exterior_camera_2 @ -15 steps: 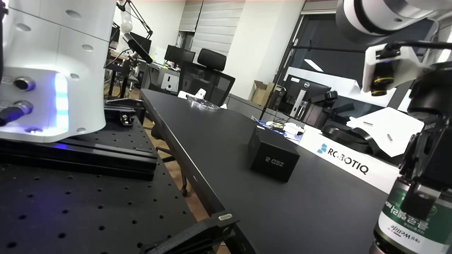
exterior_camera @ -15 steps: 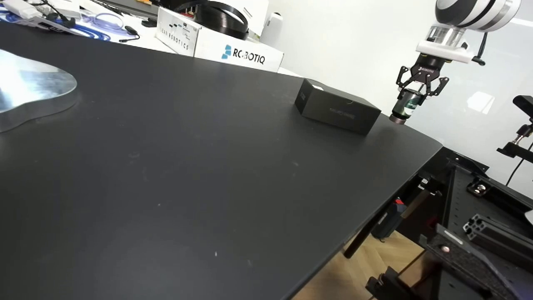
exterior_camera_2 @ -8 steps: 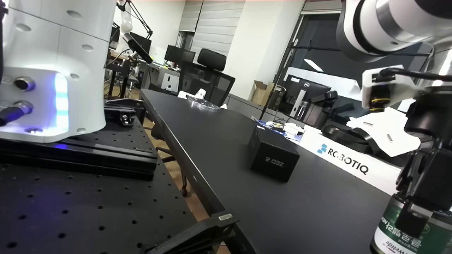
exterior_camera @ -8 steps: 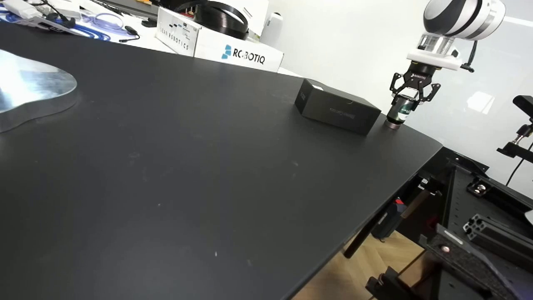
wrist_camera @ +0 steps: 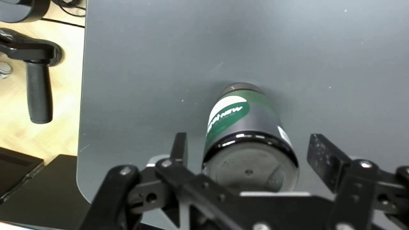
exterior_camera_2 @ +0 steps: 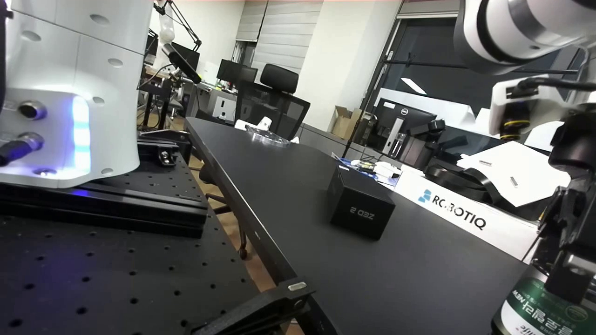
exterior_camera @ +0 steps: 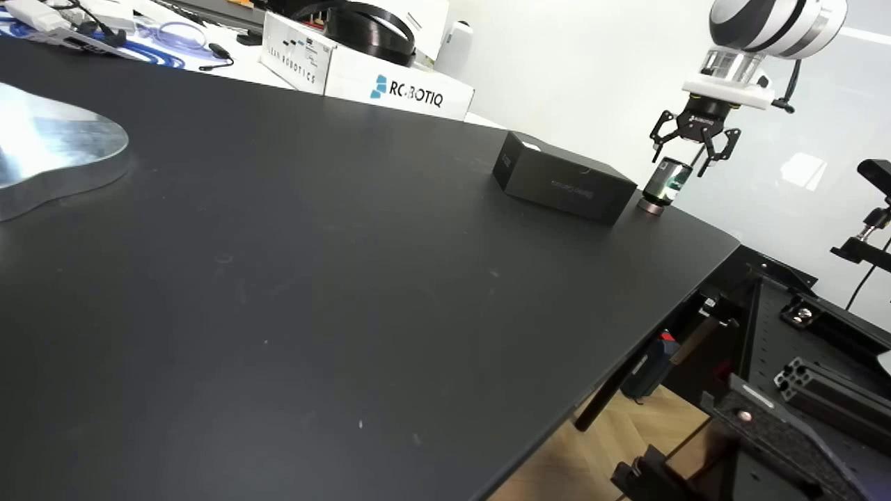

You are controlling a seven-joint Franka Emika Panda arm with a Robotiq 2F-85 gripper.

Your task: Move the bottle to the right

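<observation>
Now the two fingers [wrist_camera: 325, 161] have spread away from the single bottle [wrist_camera: 252, 118], which stands between them on one bench [wrist_camera: 143, 80].

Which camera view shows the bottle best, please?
The wrist view: the bottle appears large, its label and upper end visible between open fingers. In an exterior view it is whole but small; in an exterior view the picture's edge cuts it and a finger covers part.

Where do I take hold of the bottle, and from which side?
Likely best around the labelled body of the bottle, from straight above: it is cylindrical and stands on its narrower brown end, and the pincer is open astride its upper part, with a gap each side.
</observation>
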